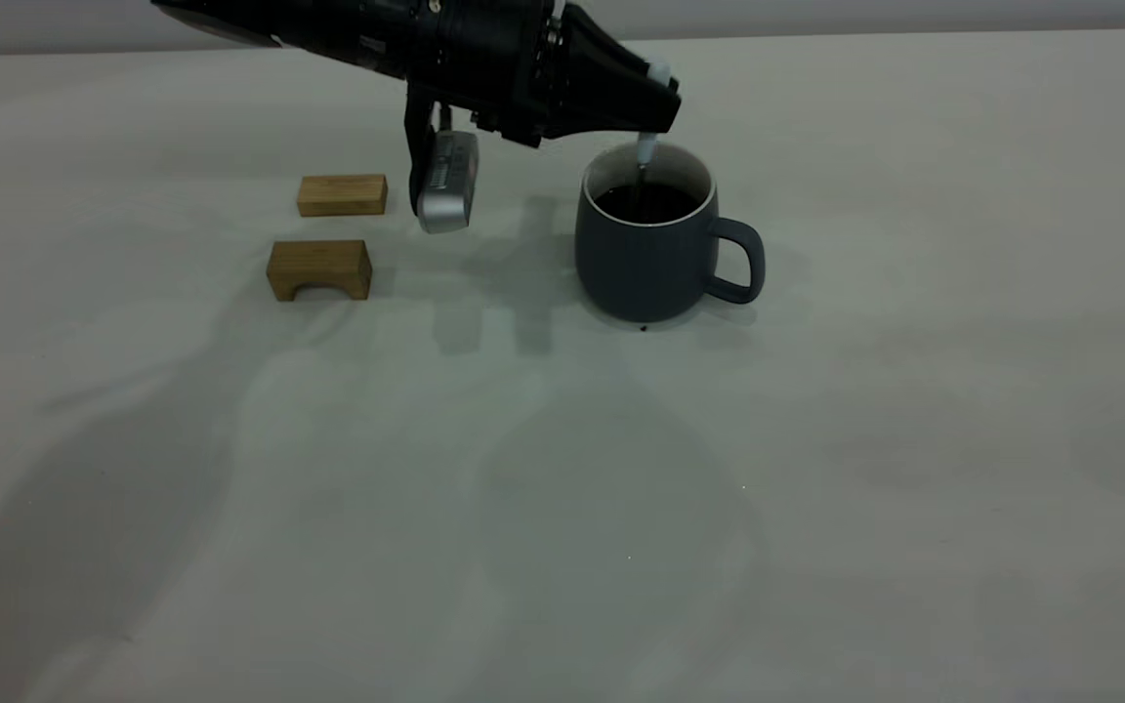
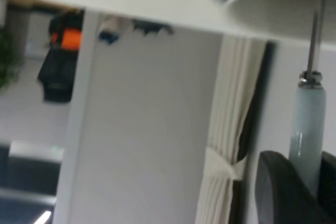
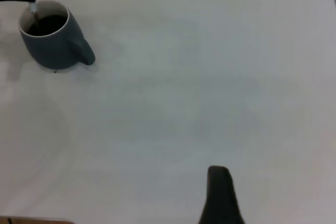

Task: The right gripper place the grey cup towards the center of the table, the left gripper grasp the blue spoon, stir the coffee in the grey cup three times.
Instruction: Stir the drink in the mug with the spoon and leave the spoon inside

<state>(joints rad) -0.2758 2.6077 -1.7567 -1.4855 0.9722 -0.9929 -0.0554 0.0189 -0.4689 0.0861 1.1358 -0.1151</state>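
Exterior view: the scene was seen from the front, with every object set on the far half of the surface.
Table (image 1: 816, 469): a wide pale grey-white matte surface was shown, crossed by soft shadows; a tiny dark speck (image 1: 644, 328) was seen just in front of the mug.
Left arm (image 1: 406, 34): a black arm was reached in from the upper left, angled down toward the mug.
Left gripper (image 1: 658, 107): it was held just above the mug's rim and was clamped on the spoon's handle; a silver-grey ribbed part (image 1: 447, 182) was hung below the arm body, near the wooden blocks.
Grey cup (image 1: 645, 254): a dark slate mug with a white inside was stood upright near the table's middle, its loop handle turned to the right of the exterior view.
Coffee (image 1: 648, 203): dark, nearly black liquid was seen inside the mug, below the rim.
Wooden blocks: a plain tan block (image 1: 342, 194) and an arched one (image 1: 319, 269) were laid left of the mug, apart from each other, the arched one nearer the camera.
Blue spoon (image 1: 646, 148): its pale handle was gripped upright, with the metal neck dipped into the coffee.
Right gripper (image 3: 220, 195): only one dark finger was caught in the right wrist view, well away from the mug; it was open.
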